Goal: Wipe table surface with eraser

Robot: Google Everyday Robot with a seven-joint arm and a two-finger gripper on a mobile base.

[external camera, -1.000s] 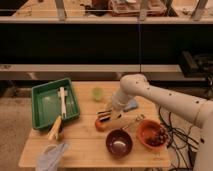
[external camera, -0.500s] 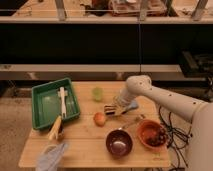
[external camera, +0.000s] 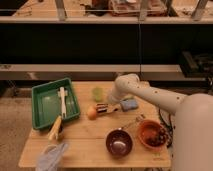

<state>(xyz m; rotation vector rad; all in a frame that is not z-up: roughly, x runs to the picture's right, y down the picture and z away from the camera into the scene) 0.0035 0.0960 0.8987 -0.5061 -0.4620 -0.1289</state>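
Note:
The light wooden table [external camera: 85, 137] fills the lower middle of the camera view. My gripper [external camera: 106, 107] is low over the middle of the table, at the end of the white arm that comes in from the right. It is shut and empty. The gripper's fingertips are right next to the orange fruit [external camera: 91, 112]. Whether they touch is unclear.
A green tray [external camera: 42, 107] with a white long-handled brush [external camera: 62, 100] is at the back left. A light-blue pad [external camera: 129, 105] lies right of the gripper and a green cup [external camera: 97, 93] behind it. A dark bowl [external camera: 119, 142], an orange bowl [external camera: 152, 134], a yellow object [external camera: 55, 127] and a crumpled cloth [external camera: 50, 156] are along the front.
The empty gripper first drew back and to the right, away from the orange. It has now come left and slightly back, next to the orange, which sits slightly further left.

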